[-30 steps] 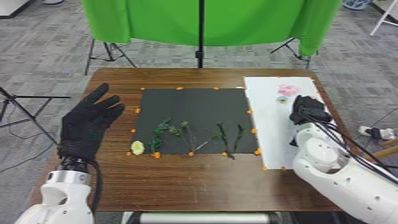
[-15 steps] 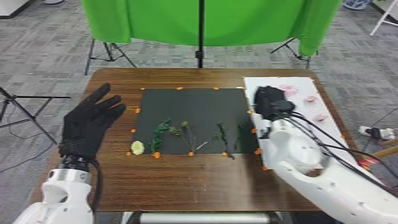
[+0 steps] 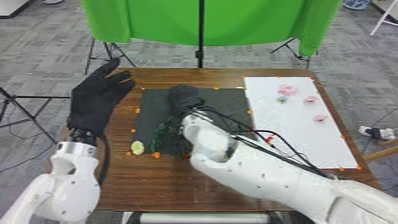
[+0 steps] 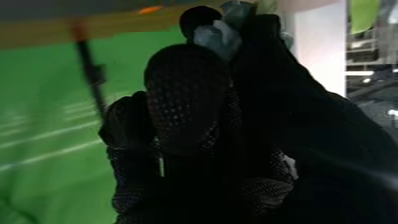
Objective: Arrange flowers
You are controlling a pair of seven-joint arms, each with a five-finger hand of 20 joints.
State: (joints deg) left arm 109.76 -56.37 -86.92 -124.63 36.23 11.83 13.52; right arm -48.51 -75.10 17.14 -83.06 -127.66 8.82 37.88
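Observation:
In the head view, my left hand (image 3: 98, 96) is open beside the dark mat's (image 3: 233, 102) left edge. My right hand (image 3: 185, 99) is over the mat's upper middle. In the right wrist view, that hand (image 4: 187, 95) pinches a pale bluish flower (image 4: 218, 39) between its fingertips. Pink flowers (image 3: 287, 90) and a small bluish one (image 3: 282, 99) lie on the white sheet (image 3: 293, 142) at the right. A pale yellow flower (image 3: 137, 147) sits at the mat's lower left corner, beside a leafy green stem (image 3: 160, 137). My right arm covers the other stems.
Orange markers (image 3: 156, 155) line the edges of the mat and sheet. The brown table (image 3: 151, 185) extends in front of them. A green cloth (image 3: 151, 20) hangs on a stand behind the table.
My right hand has swung left from the white sheet to over the dark mat, uncovering the pink flowers. My left hand has shifted slightly up and to the right.

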